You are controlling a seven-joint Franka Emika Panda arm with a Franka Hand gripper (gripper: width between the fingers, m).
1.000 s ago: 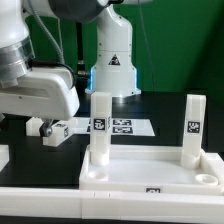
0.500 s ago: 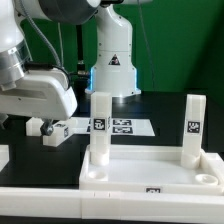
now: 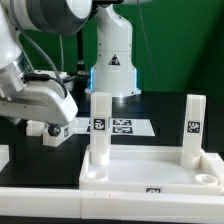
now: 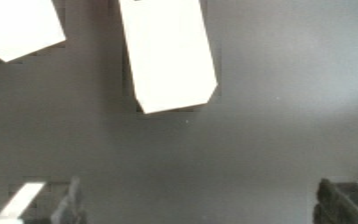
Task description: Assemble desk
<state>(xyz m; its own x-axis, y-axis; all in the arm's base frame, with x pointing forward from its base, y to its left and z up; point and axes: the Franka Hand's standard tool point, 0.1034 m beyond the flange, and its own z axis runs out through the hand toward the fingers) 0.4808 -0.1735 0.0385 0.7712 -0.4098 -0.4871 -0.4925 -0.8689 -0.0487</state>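
The white tabletop panel [image 3: 150,170] lies at the front of the exterior view with its raised rim up. Two white tagged legs stand upright in its far corner sockets, one on the left [image 3: 100,125] and one on the right [image 3: 194,125]. My gripper [image 3: 48,133] hangs low over the black table on the exterior view's left, next to a small white tagged part [image 3: 63,127]. In the wrist view my gripper [image 4: 197,205] is open and empty. A loose white leg [image 4: 169,55] and a second white piece [image 4: 19,30] lie on the table beyond its fingers [image 4: 43,200].
The marker board [image 3: 128,127] lies flat behind the tabletop, in front of the robot's white base [image 3: 113,60]. A white piece [image 3: 4,155] shows at the exterior view's left edge. A long white rail [image 3: 40,205] runs along the front.
The arm above the gripper has swung and tilted toward the exterior view's left. The gripper itself has stayed low at about the same spot. The desk parts have not moved.
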